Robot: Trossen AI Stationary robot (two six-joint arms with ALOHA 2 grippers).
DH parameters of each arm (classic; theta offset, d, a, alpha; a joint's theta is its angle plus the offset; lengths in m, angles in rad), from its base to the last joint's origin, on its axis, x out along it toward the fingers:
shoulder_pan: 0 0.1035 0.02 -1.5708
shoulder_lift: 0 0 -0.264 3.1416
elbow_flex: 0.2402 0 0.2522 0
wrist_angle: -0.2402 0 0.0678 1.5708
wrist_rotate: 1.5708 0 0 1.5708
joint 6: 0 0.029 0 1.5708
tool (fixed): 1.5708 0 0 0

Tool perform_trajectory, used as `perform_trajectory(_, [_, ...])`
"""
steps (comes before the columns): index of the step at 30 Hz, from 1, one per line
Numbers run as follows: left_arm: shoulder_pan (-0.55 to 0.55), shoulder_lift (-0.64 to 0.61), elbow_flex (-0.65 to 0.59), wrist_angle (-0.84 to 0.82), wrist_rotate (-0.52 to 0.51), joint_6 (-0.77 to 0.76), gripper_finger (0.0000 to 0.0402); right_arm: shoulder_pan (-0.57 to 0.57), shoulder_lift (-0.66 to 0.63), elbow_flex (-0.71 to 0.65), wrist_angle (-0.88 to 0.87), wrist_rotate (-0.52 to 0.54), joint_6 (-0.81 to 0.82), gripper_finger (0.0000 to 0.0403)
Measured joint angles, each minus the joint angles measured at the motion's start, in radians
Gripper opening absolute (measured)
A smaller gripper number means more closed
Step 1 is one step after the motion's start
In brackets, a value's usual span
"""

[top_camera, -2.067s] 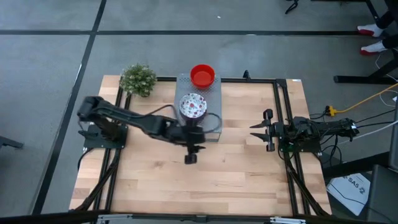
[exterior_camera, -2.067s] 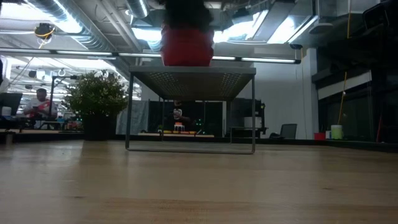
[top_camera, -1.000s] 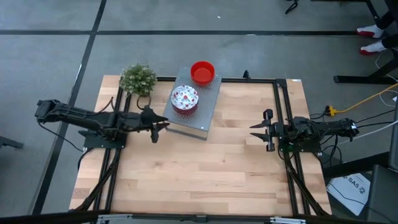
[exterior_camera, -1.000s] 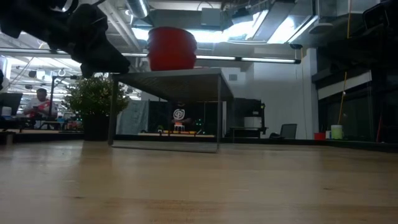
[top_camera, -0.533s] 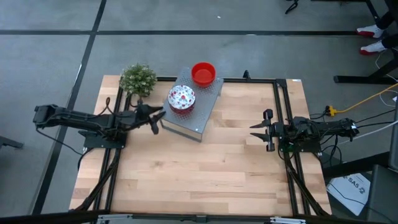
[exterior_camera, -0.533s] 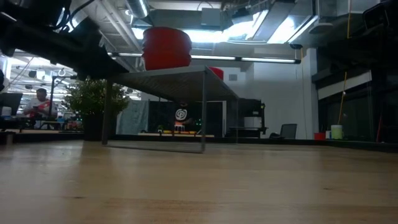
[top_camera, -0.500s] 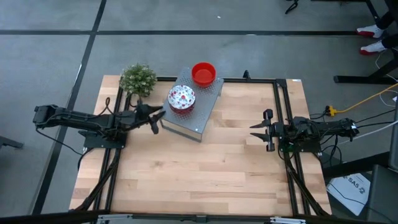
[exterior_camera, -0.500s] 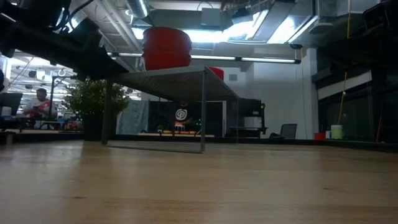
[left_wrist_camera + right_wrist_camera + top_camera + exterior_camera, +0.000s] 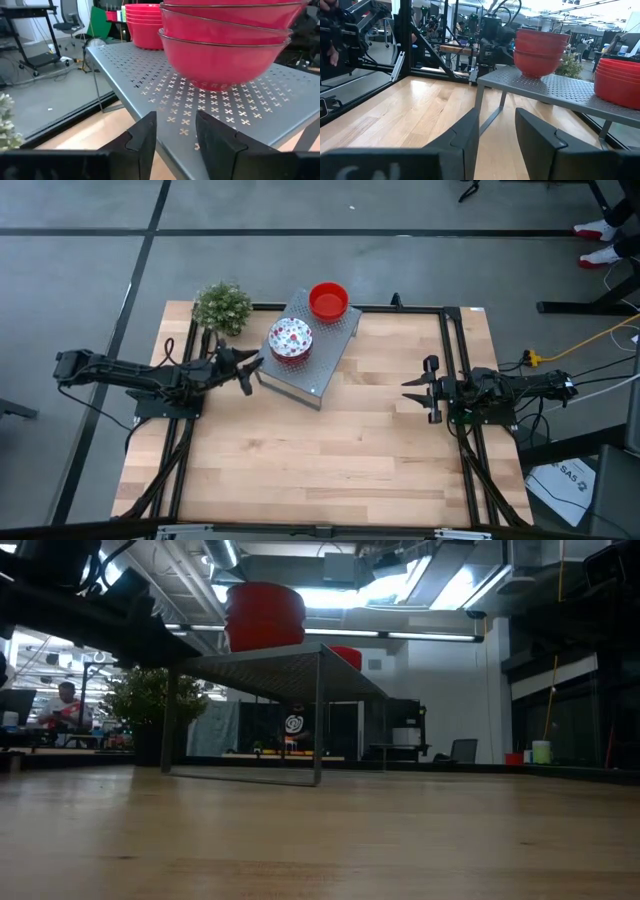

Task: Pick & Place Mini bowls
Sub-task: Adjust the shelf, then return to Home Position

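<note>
Two stacks of mini bowls (image 9: pixel 291 338) (image 9: pixel 328 300) sit on the perforated box (image 9: pixel 322 366). The box lies just ahead of the left gripper (image 9: pixel 247 370), well apart from the right gripper (image 9: pixel 430 389). The plant (image 9: pixel 222 308) stands beside the left gripper.

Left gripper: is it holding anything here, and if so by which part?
Nothing is held. The left gripper is open beside the grey box's edge, with no bowl between its fingers. The right gripper also holds nothing.

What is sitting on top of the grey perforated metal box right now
Two stacks of mini bowls stand on the metal box: a speckled-topped stack nearer the left gripper, and a plain red stack at the far end. How many bowls each holds is unclear.
</note>
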Motion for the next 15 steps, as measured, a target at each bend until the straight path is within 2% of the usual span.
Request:
perform_trajectory(6, [-0.050, -0.014, 0.032, -0.044, -0.077, 0.077, 0.0132, 0.000, 0.000, 0.000, 0.000, 0.000, 0.000, 0.0127])
perform_trajectory(15, [-0.121, -0.022, 0.059, -0.059, -0.082, 0.123, 0.0129, 0.000, 0.000, 0.000, 0.000, 0.000, 0.000, 0.0127])
